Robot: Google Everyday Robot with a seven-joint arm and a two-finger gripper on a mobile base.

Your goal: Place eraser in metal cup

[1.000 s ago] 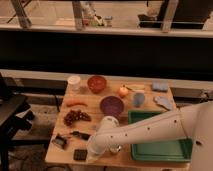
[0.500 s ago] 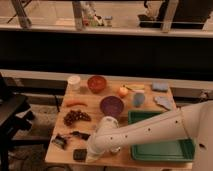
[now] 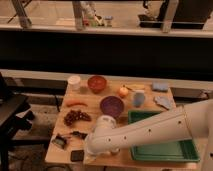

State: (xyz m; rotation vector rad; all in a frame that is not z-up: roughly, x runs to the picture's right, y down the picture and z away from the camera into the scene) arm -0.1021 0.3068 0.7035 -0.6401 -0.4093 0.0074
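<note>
The eraser [image 3: 76, 155] is a small flat black block lying near the table's front edge, left of centre. My gripper [image 3: 90, 151] is at the end of the white arm [image 3: 145, 132], which reaches in from the right. It hangs low over the table just right of the eraser. I cannot tell whether it touches the eraser. No small silver metal cup shows; the arm covers the table's front middle.
A green tray [image 3: 186, 149] sits front right under the arm. A purple bowl [image 3: 111, 106], a red bowl [image 3: 97, 83], a white cup [image 3: 74, 81], a light-blue cup [image 3: 138, 99], an apple [image 3: 123, 91], grapes [image 3: 76, 117], a clip-like object [image 3: 60, 141] and a black-handled tool [image 3: 78, 134] also lie on the table.
The end of the arm has crept slightly up and left toward the eraser. The eraser has shifted slightly left; the other objects on the table have not moved.
</note>
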